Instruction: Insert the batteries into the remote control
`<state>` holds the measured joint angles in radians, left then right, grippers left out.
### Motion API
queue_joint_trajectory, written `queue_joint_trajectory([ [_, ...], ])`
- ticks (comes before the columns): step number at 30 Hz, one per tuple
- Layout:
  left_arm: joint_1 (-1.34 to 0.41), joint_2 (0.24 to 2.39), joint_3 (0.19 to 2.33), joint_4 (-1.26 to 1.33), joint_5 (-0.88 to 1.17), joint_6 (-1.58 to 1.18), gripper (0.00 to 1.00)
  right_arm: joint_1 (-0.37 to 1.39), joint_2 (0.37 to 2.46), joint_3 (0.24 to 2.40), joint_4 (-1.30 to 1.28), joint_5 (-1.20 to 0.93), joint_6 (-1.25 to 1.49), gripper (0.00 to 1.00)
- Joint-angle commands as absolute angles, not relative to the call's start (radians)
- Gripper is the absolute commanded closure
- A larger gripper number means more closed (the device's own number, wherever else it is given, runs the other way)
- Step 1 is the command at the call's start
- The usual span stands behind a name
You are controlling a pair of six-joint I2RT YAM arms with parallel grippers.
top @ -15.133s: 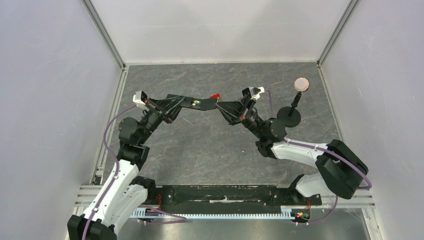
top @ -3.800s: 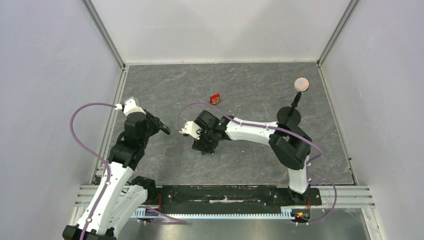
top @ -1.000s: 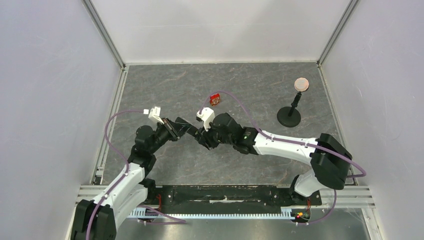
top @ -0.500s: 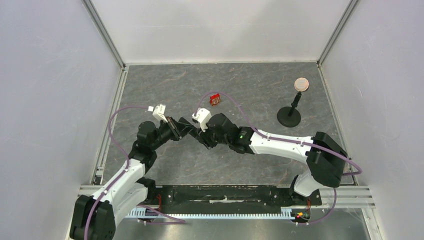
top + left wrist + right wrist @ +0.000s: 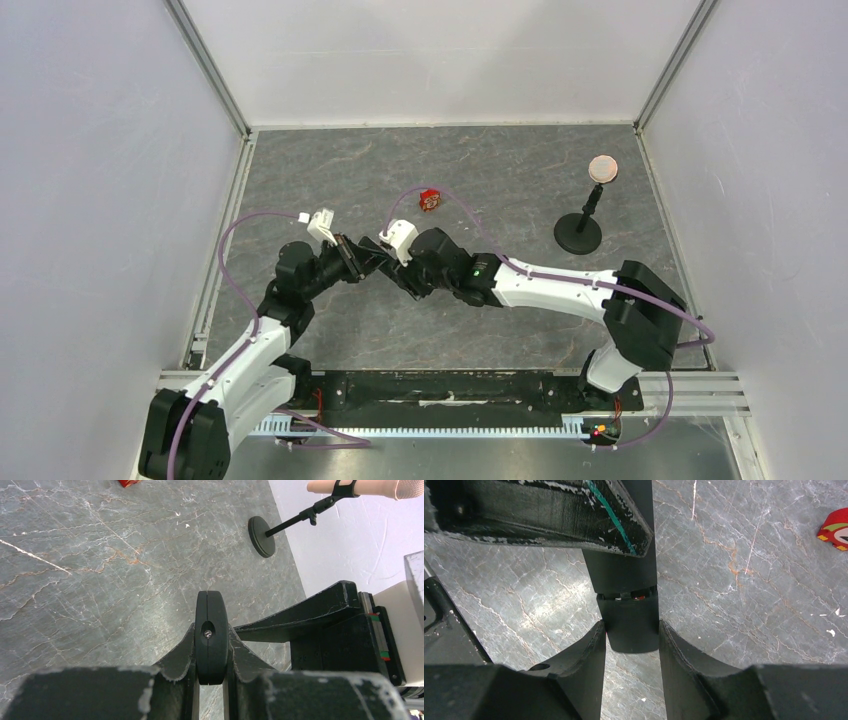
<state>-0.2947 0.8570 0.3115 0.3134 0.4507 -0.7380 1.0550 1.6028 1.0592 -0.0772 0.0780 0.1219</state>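
Left tool (image 5: 211,632), right tool (image 5: 630,630) grip remote control (image 5: 211,607); red thing's markings unreadable.

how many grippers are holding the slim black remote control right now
2. The left gripper pinches the slim flat black plastic remote control edge-on at one end; the right gripper clamps the opposite end between its fingers. Both are in plain view.

Overhead view, two close wrist views

Remote control (image 5: 630,625) at centre, small red thing behind it, stand (image 5: 578,235) far right
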Motion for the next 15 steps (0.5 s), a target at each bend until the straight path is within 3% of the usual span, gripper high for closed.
queue_joint_trajectory([
  [1, -0.301, 0.839, 0.356, 0.331, 0.467, -0.697, 0.98, 1.059, 1.619, 1.103, -0.086, 0.089, 0.108, 0.59],
  [15, -0.319, 0.827, 0.345, 0.363, 0.505, -0.663, 0.98, 1.057, 1.636, 1.134, -0.095, 0.088, 0.091, 0.59],
])
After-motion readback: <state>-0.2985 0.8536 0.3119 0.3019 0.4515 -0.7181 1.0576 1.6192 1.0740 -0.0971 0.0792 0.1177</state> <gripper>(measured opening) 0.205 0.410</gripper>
